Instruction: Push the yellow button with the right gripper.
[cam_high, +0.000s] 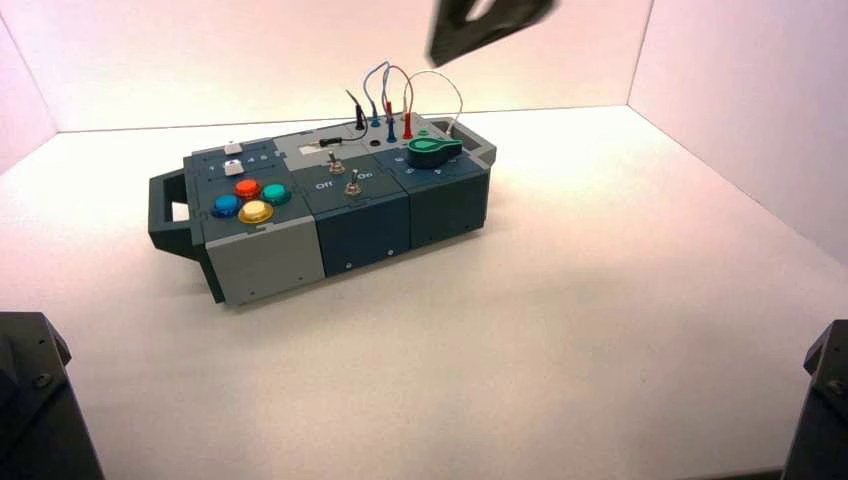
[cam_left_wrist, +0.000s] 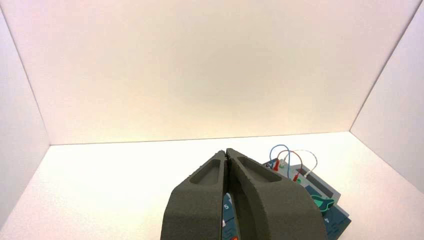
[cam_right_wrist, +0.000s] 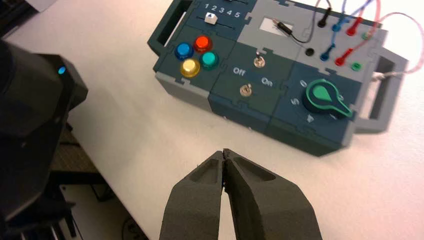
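From above, your parked arm bases frame the yellow button (cam_high: 255, 211) at the box's (cam_high: 270, 262) front left corner; the left gripper (cam_left_wrist: 227, 153) is pinched empty; keep the right gripper (cam_right_wrist: 224, 154) closed, empty, above and to the right of the yellow dome.

Open white table (cam_high: 560, 330) before the box (cam_high: 330, 215); yellow button (cam_high: 255, 212) uncovered, wires (cam_high: 400, 95) well behind.

Buttons (cam_high: 250, 198) sit left on the box (cam_high: 330, 235), knob (cam_high: 433, 150) right.
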